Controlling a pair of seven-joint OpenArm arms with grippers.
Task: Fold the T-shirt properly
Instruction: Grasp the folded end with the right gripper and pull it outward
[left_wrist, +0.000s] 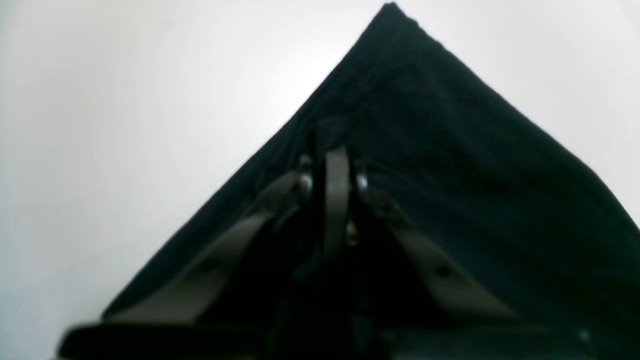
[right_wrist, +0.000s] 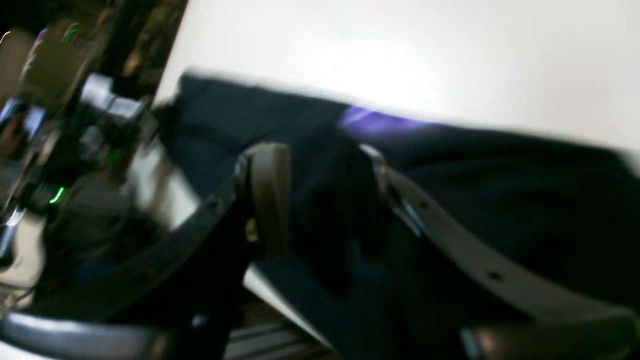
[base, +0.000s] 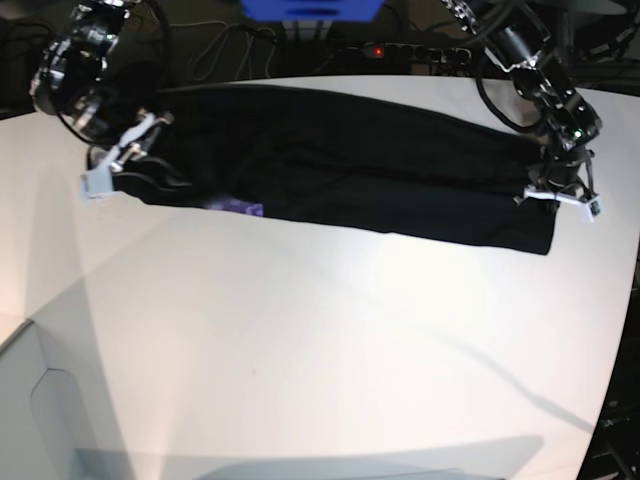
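Ahead of and beneath the jaws, left wrist view: the T-shirt (left_wrist: 450, 165) fills the lower right as a dark wedge whose corner points away from the camera onto the white tabletop (left_wrist: 125, 125). The left gripper (left_wrist: 334, 180) has its jaws pressed together on the cloth just behind that corner, so this end of the garment is pinched and not free.

Between and beyond the jaws, right wrist view: the picture is motion-blurred. The right gripper (right_wrist: 325, 195) has its jaws spread, with dark cloth lying in the gap; whether either pad touches it cannot be told. A strip of purple print (right_wrist: 375, 120) shows just past the jaws, a detail absent from the left wrist view.

Between the two grippers, base view: the T-shirt (base: 350, 165) lies as one long, narrow band across the far tabletop (base: 300, 350), its long axis running from right gripper (base: 120, 160) to left gripper (base: 565, 195), each at one end. Only this view shows the whole band; the next fold likely brings one end toward the other.
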